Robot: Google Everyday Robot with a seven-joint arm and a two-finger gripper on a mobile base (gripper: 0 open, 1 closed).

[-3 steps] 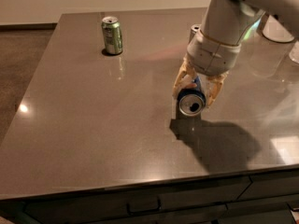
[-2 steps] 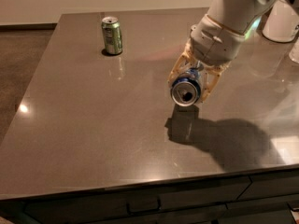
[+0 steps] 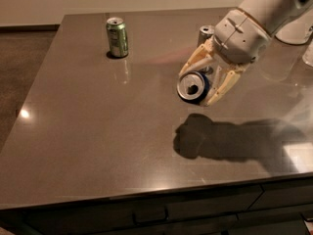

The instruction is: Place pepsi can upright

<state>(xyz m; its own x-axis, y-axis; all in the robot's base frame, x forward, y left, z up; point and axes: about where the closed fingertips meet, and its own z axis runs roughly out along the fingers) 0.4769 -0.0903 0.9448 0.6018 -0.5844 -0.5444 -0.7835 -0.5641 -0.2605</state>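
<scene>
My gripper is above the middle right of the dark table, with its cream fingers closed around the dark blue pepsi can. The can lies on its side in the grasp, its silver end facing the camera, lifted above the table with a shadow beneath it. The can's logo is hidden.
A green can stands upright at the back left. A slim silver can stands behind my gripper. White objects sit at the far right edge. The table's front edge runs just above drawer fronts.
My gripper with the pepsi can has moved slightly left and up, and the arm has tilted; the can's shadow has separated further from it.
</scene>
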